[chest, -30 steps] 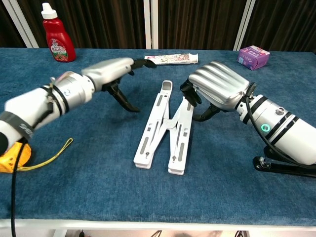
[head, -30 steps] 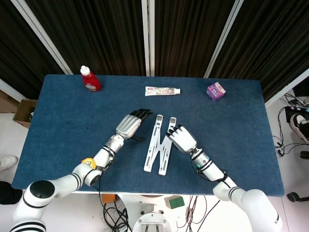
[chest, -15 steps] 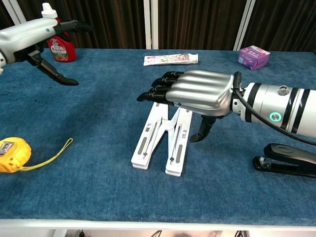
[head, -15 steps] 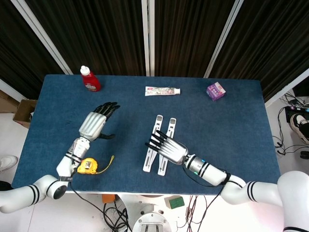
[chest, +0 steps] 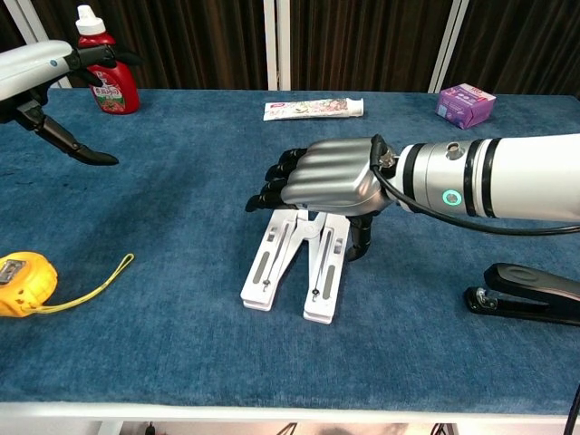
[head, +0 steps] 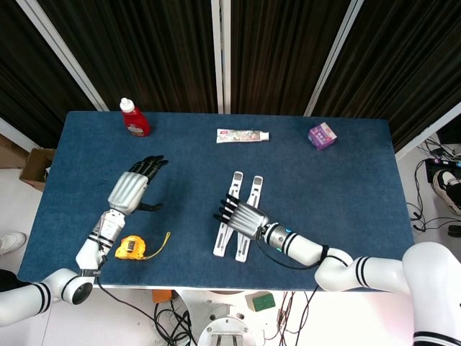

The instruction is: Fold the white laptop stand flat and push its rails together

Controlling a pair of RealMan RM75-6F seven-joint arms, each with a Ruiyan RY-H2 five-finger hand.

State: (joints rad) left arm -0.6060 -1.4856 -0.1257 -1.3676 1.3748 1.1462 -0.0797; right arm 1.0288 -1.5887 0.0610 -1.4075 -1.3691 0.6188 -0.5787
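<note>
Dark curtains hang behind a table (head: pixel 346 216) covered in blue cloth. At the far left of its back edge stands a red sauce bottle (head: pixel 133 118) with a white cap. In front of it, over the left part of the cloth, the left hand (head: pixel 133 186) hovers with fingers spread, thumb hanging down, holding nothing. A yellow tape measure (head: pixel 130 247) lies near the front edge, its yellow strap trailing to the right. A toothpaste tube (head: pixel 243 135) lies flat near the back, about mid-table. The white laptop stand (head: pixel 238 216) lies folded flat near the table's middle, its two rails side by side, a little apart. The right hand (chest: pixel 331 177) is over the stand's far half, palm down, fingers stretched leftward across both rails and gripping nothing; whether it touches them I cannot tell. A small purple box (head: pixel 322 135) sits at the back right, and a black stapler (chest: pixel 530 294) lies near the front right.
</note>
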